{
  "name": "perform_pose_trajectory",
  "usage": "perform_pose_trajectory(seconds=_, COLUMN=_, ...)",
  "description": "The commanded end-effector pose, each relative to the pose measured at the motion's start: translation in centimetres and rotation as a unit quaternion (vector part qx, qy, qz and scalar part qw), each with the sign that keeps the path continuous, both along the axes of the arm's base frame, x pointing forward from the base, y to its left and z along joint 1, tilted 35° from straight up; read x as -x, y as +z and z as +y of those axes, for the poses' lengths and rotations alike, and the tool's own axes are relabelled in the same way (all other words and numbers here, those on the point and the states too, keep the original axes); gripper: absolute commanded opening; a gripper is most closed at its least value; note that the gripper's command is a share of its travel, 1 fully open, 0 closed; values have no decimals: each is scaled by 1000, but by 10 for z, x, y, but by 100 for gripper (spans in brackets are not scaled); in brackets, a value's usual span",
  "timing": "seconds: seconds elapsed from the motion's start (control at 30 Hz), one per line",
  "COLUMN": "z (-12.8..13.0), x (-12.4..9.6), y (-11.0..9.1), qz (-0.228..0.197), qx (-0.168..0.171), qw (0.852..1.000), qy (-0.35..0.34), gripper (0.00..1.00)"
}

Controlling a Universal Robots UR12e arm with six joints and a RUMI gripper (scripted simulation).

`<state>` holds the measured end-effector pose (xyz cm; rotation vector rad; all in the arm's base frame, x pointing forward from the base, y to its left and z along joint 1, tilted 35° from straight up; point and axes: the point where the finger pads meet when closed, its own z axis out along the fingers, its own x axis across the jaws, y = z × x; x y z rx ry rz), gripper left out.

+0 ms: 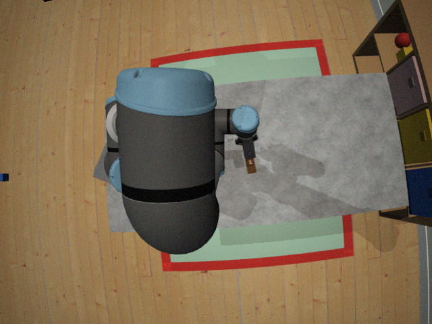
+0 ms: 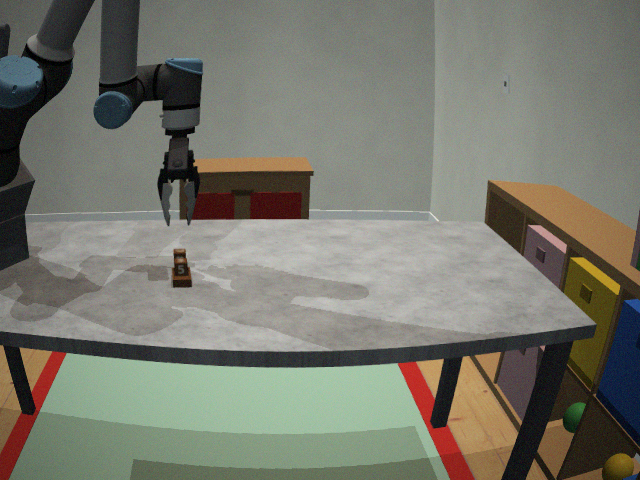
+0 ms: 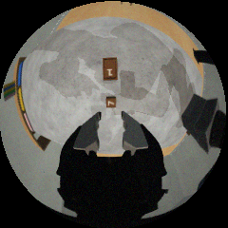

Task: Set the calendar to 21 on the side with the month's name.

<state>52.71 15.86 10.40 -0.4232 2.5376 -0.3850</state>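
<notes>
The small brown tray point(image 1: 251, 170) point(image 2: 181, 283) point(image 3: 109, 61) stands on the table. One brown cube point(image 1: 250, 161) point(image 2: 180, 269) point(image 3: 109, 72) is at the tray, with an upright 5 facing the exterior camera and a 1 on top. Another brown cube point(image 2: 179, 252) point(image 3: 110, 102) stands apart behind the tray, with a 7 on top; the gripper hides it in the top view. My gripper point(image 2: 178, 223) point(image 3: 111, 112) is partly open and empty, pointing down above and a little behind the loose cube. No month's name is readable.
The grey table point(image 1: 331, 121) point(image 2: 387, 268) bears the tray and cubes. A shelf with coloured drawers point(image 1: 415, 136) point(image 2: 594, 315) stands by the table's right end. The arm covers the left part of the table in the top view. A low cabinet point(image 2: 248, 165) stands beyond the table.
</notes>
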Motion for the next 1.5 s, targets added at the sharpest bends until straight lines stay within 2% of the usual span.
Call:
perform_pose_trajectory(seconds=0.0, z=0, x=-1, y=0, qz=-1, qx=-2, qw=1000, qy=-2, gripper=28)
perform_pose_trajectory(seconds=1.47, z=-8, x=-26, y=-39, qz=-2, qx=-6, qw=1000, qy=-9, gripper=28)
